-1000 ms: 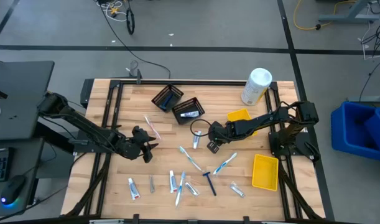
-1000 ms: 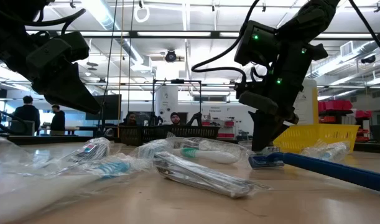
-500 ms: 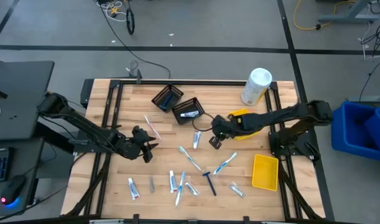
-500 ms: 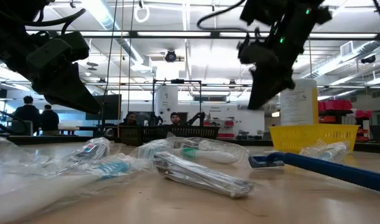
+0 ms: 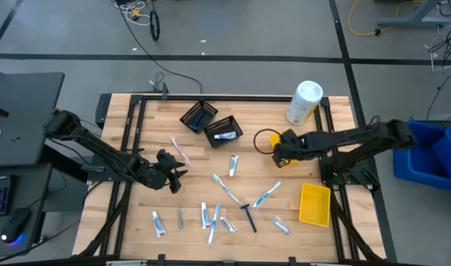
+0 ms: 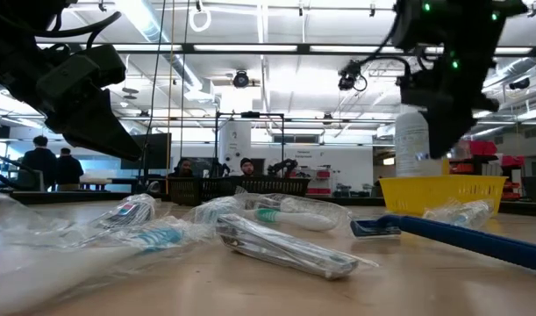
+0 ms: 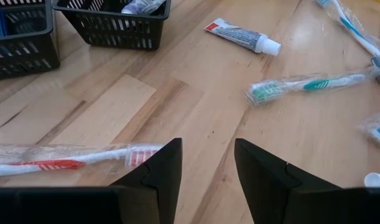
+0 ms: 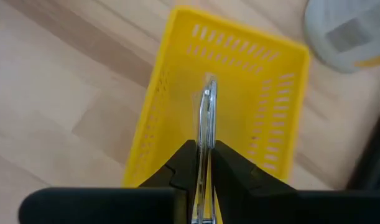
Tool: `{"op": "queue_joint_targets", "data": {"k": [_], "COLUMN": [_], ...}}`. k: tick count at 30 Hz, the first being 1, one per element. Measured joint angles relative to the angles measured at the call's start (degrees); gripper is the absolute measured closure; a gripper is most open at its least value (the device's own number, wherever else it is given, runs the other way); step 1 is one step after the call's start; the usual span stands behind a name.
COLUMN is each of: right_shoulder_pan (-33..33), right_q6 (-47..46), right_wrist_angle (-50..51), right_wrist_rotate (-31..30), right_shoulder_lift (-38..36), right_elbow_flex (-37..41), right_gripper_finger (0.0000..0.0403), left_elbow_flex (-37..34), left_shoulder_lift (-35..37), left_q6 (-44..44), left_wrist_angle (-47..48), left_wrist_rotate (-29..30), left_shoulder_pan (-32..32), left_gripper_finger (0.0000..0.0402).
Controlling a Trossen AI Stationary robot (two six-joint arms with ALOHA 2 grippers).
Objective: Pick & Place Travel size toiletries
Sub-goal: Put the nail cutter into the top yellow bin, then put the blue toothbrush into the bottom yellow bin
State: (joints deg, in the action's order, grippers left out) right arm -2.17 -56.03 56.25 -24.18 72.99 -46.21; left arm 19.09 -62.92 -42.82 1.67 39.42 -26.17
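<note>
From above, we see the right gripper [image 5: 278,154] held over the yellow bin [image 5: 286,137] that lies near the white canister [image 5: 304,102], while a second yellow bin [image 5: 314,204] sits near the table's right edge. The left gripper [image 5: 178,174] waits over the table's left half, just beside a red-and-white toothbrush [image 5: 180,152]. Most of the toiletries lie loose on the wood in the middle and front: a toothpaste tube [image 5: 233,165], several blue-white toothbrushes [image 5: 267,194], a dark blue razor [image 5: 249,216], and a red-marked tube [image 5: 158,222]. Two black mesh baskets [image 5: 210,123] stand toward the back, one with a tube in it. At table height, we see wrapped toothbrushes [image 6: 153,235] and a silver piece [image 6: 285,249] close to the lens, the razor's handle [image 6: 465,237] to the right, and the right arm hanging over the yellow bin's rim [image 6: 443,193]; people sit in the room beyond. In the left wrist view, we find the left fingers [image 7: 168,171] standing apart with nothing between them, above bare wood, with the red toothbrush [image 7: 71,158] just beside them, a toothpaste tube [image 7: 242,38] and a teal toothbrush [image 7: 301,86] farther off. In the right wrist view, the right fingers [image 8: 183,168] are clamped tight on a thin silver piece [image 8: 208,118], held directly over the open yellow bin [image 8: 158,112].
</note>
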Motion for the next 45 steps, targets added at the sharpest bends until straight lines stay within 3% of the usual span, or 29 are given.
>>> {"op": "queue_joint_targets", "data": {"k": [8, 14, 25, 33, 39, 45], "right_shoulder_pan": [2.54, 5.61, 8.78, 8.85, 7.27, 2.04], "right_q6": [1.29, 6.04, 10.2, 17.69, 30.31, 38.39], "right_wrist_angle": [-15.87, -20.58, -20.33, -16.48, -19.75, -28.53], "right_wrist_rotate": [0.76, 2.46, 2.79, 4.01, 15.7, 26.5], "right_shoulder_lift": [0.02, 0.05, 0.05, 0.05, 0.02, 0.04], "right_elbow_flex": [10.79, 13.4, 12.9, 3.51, 0.01, 0.01], "right_gripper_finger": [0.035, 0.0323, 0.0238, 0.0202, 0.0202, 0.0215], "left_elbow_flex": [0.0, 0.0, 0.0, 0.0, -0.01, -0.02], "left_shoulder_lift": [0.0, 0.0, 0.0, 0.0, 0.0, 0.0], "left_q6": [-0.04, -0.35, 0.73, -0.08, -3.0, -3.29], "left_wrist_angle": [-0.11, -0.13, -0.13, -0.19, -0.19, -0.19], "left_wrist_rotate": [0.2, 0.2, 0.2, 2.28, 8.98, 10.12], "left_shoulder_pan": [0.0, 0.0, 0.0, 0.0, 0.01, 0.01], "left_gripper_finger": [0.0247, 0.0247, 0.0247, 0.0247, 0.0247, 0.0247]}}
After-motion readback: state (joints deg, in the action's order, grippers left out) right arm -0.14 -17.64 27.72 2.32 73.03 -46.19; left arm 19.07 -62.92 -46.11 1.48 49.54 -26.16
